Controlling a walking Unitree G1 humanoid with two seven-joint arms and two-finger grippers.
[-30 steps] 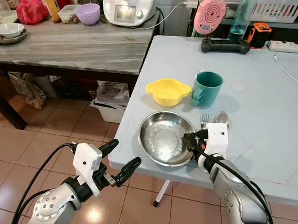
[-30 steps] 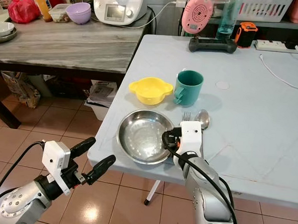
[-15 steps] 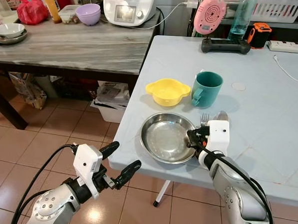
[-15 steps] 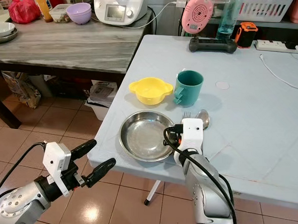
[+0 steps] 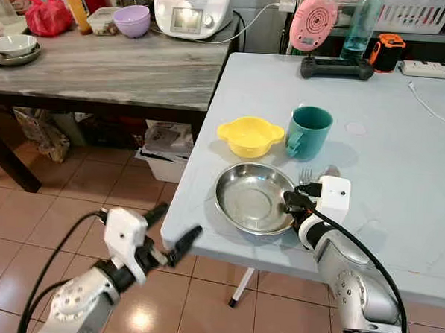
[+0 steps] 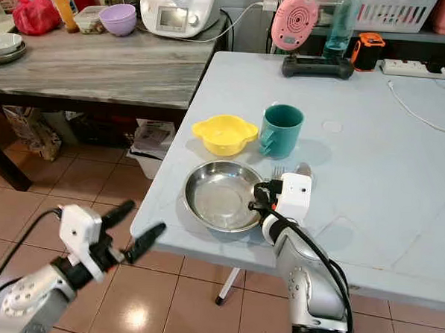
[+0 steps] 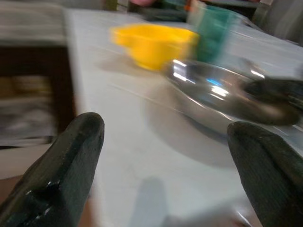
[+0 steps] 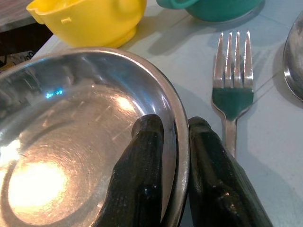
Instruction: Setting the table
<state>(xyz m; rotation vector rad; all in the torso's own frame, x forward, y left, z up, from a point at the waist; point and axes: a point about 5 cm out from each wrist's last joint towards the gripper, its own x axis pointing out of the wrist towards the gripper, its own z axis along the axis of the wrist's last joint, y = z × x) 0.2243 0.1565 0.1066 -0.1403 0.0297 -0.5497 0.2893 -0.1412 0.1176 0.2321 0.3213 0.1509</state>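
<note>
Steel plate [image 5: 252, 199] on desk [image 5: 403, 146] near edge, right hand [image 8: 173, 156] pinching its right rim. Fork [image 8: 232, 80] just right. Left hand [image 5: 167, 231] open, below desk edge.

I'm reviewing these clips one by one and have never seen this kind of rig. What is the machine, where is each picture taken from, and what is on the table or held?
This is a humanoid robot with two silver arms, each ending in two black fingers. Two pictures come from its head, looking down at a pale blue table. The other two come from cameras on its wrists, looking along the fingers.

On the table lie a steel plate, a yellow bowl, a teal mug, a fork and a spoon.

The right gripper pinches the plate's rim, one finger inside and one outside. The left gripper hangs off the table's edge with jaws open, holding nothing.
</note>
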